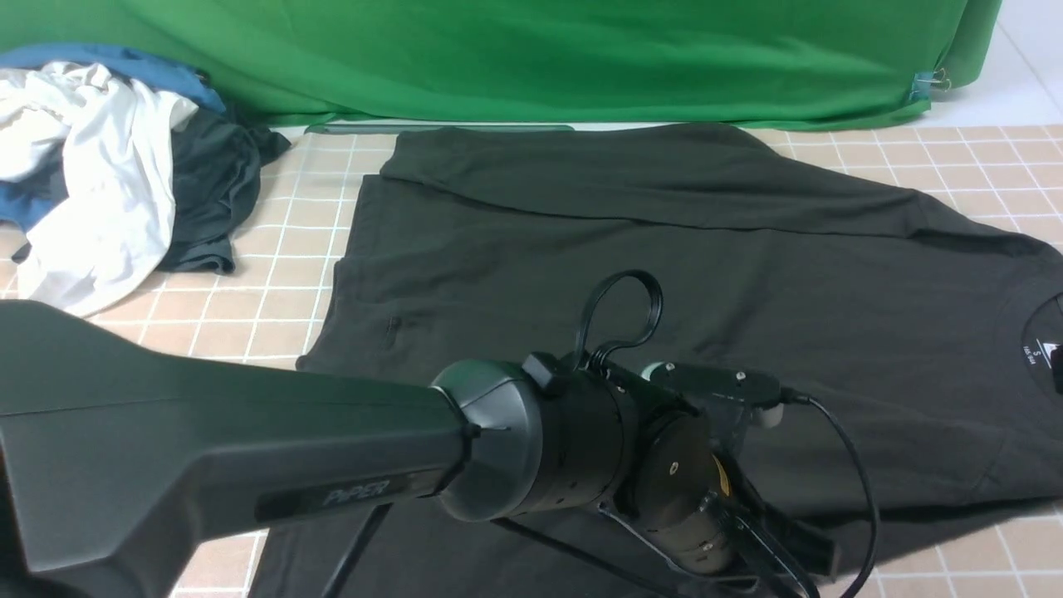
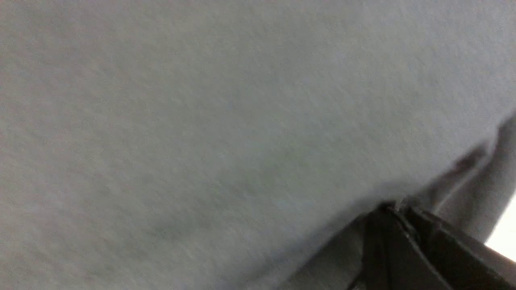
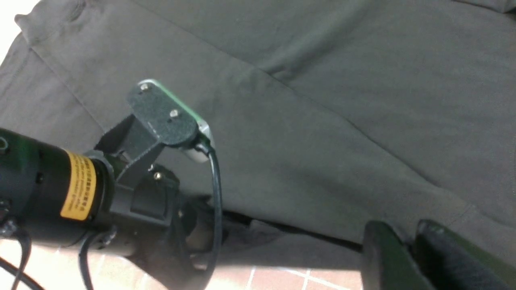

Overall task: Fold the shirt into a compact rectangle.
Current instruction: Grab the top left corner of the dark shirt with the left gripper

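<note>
Black shirt [image 1: 664, 249] is lying spread on the desk [image 1: 274, 249], collar toward three o'clock; the left tool [image 1: 764, 548] is clamping its six o'clock edge. Left wrist: jaws are pinching fabric. Right wrist: the right tool [image 3: 411, 245] is hovering there, open or closed unclear. Grasping seems underway; next, carrying this edge toward twelve o'clock.

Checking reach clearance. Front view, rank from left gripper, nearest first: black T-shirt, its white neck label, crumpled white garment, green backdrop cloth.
1. Black short-sleeved T-shirt, at the left gripper's tips.
2. White neck label, far right.
3. Crumpled white garment, back left, and green backdrop cloth, behind: too close to call.
</note>
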